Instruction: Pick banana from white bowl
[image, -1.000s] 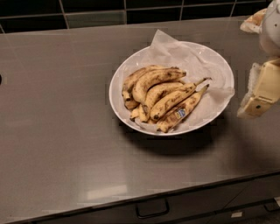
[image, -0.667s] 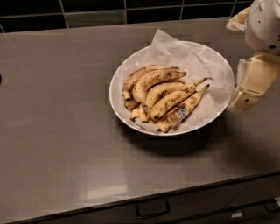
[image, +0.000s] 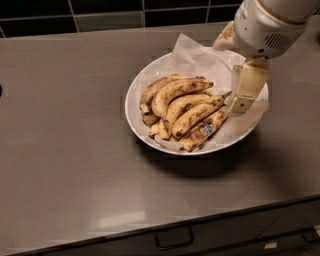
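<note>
The white bowl (image: 130, 107) sits on a grey-brown counter, lined with crinkled white paper (image: 192, 53), and holds several speckled bananas. The plump, strongly curved banana (image: 176, 90) arches over the top of the pile, dark stem end at the right. A slimmer banana with a blue sticker (image: 205, 129) lies at the front of the pile. My gripper (image: 235, 64) hangs over the bowl's right side, to the right of the bananas and touching none. It is open and empty; the lower tan finger (image: 247, 87) points down toward the paper.
A dark tiled wall (image: 100, 12) runs along the back of the counter (image: 65, 150). The counter's front edge is near the bottom of the view, with a drawer and its handle (image: 173, 239) below it. My white arm housing (image: 265, 22) fills the top right corner.
My gripper has moved left from beside the bowl to above its right side, closer to the bananas. The bowl and bananas have not moved.
</note>
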